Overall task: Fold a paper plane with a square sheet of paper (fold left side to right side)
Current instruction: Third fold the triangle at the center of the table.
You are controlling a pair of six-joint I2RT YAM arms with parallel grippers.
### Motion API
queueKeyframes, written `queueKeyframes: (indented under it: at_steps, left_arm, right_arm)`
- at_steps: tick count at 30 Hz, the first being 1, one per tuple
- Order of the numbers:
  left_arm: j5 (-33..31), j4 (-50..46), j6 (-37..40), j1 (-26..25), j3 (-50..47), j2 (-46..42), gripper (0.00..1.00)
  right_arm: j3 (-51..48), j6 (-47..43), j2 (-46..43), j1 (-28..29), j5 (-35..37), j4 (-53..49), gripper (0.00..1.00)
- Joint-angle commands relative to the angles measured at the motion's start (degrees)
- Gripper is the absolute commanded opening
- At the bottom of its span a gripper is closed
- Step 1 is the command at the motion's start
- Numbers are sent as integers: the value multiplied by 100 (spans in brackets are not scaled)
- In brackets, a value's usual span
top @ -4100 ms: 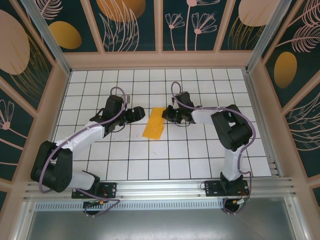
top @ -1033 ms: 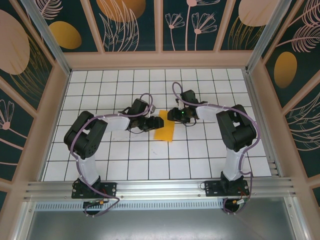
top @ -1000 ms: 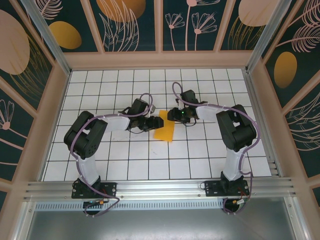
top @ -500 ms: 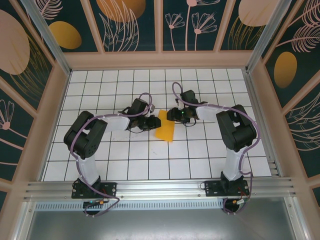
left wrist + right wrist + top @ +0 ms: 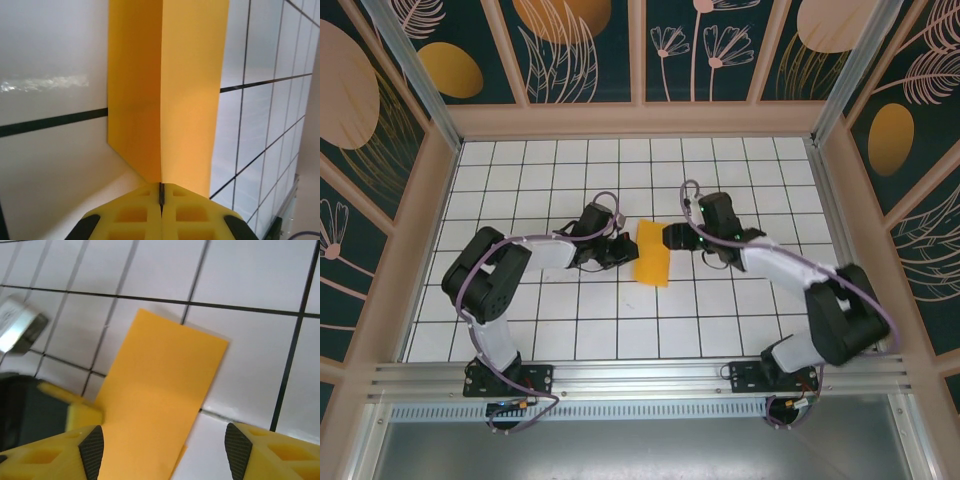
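The square sheet of paper [image 5: 651,254] lies on the white grid table as a narrow bright orange rectangle, folded lengthwise. In the left wrist view the paper [image 5: 192,100] stands up in two layers that meet at a crease running straight into the jaws. My left gripper [image 5: 624,250] is at the paper's left edge, its yellow fingers [image 5: 125,215] pressed together on that edge. My right gripper [image 5: 671,238] sits just right of the paper with its fingertips [image 5: 91,450] spread wide, straddling the paper [image 5: 160,390] without touching it.
The white tiled table [image 5: 620,330] has free room in front of and behind the paper. Wooden-framed patterned walls [image 5: 415,200] close in the left, right and far sides. A metal rail [image 5: 640,375] with both arm bases runs along the near edge.
My left gripper has closed on the paper's left edge. My right gripper has opened and drawn slightly right, and the right arm's elbow has swung out to the right.
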Motion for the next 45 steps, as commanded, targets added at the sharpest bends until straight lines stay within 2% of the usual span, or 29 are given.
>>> queueKeyframes:
  at_steps: [1,5,8,12,18,28,31,38,42,45]
  left_arm:
    - [39,222,-493,-25,-141,-241,3]
    - [69,174,-594,-29,-167,-278,3]
    - [53,129,-592,-33,-176,-296,3]
    - [41,92,-564,-25,-176,-315,3]
    - [34,45,-525,-36,-159,-324,3]
    - [76,-2,-455,-42,-109,-295,3]
    - [78,-37,-437,-37,-107,-279,3]
    - [59,-112,-380,-43,-97,-279,3]
    - [45,-141,-359,-38,-88,-280,3]
    - [83,-147,-339,-40,-97,-278,4]
  right_arm:
    - [-798,-536,-871,688,769,581,69]
    - [-1388,-719,-1285,1791,1793,957,71]
    - [-1315,-836,-903,2512,2500,987,73]
    - [-945,-1027,-84,3161,3262,930,73]
    - [-572,-1279,754,3513,3767,1129,75]
    - [-349,-1845,1348,3613,4164,1403,72]
    - [-323,-1893,1365,3604,4321,1452,65]
    - [-255,-2010,1401,3503,4260,1496,39]
    - [-229,-2062,1354,3430,4165,1396,13]
    - [-214,-2087,1305,3363,4012,1252,0]
